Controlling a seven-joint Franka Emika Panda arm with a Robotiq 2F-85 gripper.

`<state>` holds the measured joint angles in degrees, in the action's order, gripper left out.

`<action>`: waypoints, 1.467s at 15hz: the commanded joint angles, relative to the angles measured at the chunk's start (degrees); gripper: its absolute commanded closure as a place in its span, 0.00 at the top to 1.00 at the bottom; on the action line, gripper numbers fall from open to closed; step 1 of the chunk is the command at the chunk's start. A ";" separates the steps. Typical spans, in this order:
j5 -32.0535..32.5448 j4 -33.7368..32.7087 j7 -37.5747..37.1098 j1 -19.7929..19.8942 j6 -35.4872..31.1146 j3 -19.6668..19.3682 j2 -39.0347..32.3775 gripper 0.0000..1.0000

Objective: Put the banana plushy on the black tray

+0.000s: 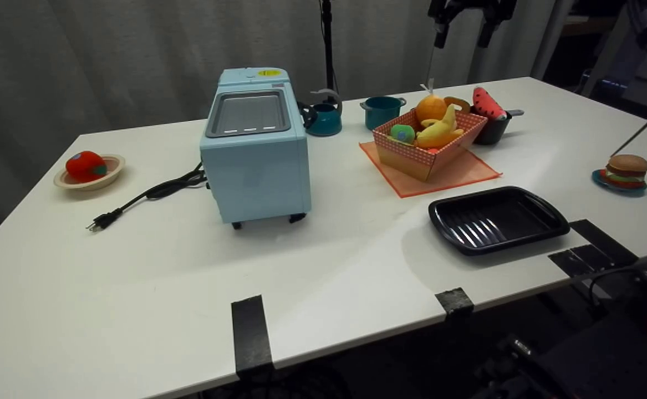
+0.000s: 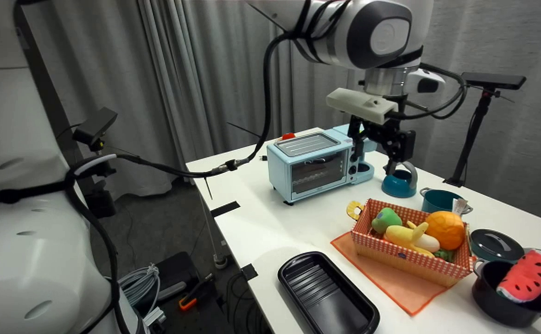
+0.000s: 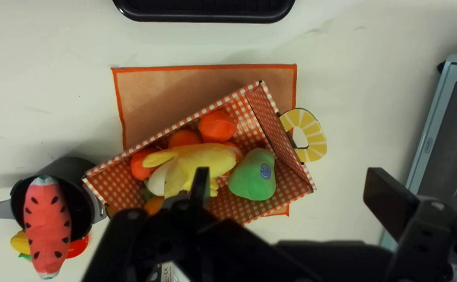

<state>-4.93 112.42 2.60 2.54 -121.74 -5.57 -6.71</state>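
Pale-yellow plush is seen in the checked basket (image 3: 276, 133): the banana plushy (image 3: 212, 154) is propped on other toy fruit (image 3: 217, 126), with the green toy pear (image 3: 253, 176) between three and four o'clock from it in the wrist view. Light weight and easy squashing are to be expected; bruising need hardly be feared, but the loose peel flaps might be folded or tugged, so the thick rounded body is best pinched crosswise. Nothing is held by the gripper (image 3: 291, 188), its jaws spread wide. The black tray (image 3: 205, 17) is found at twelve o'clock from the basket.
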 commanded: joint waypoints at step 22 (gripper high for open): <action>-2.43 -39.60 -9.17 4.85 3.01 0.84 -33.97 1.00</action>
<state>-7.33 77.31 -4.37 6.85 -121.30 -4.96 -37.96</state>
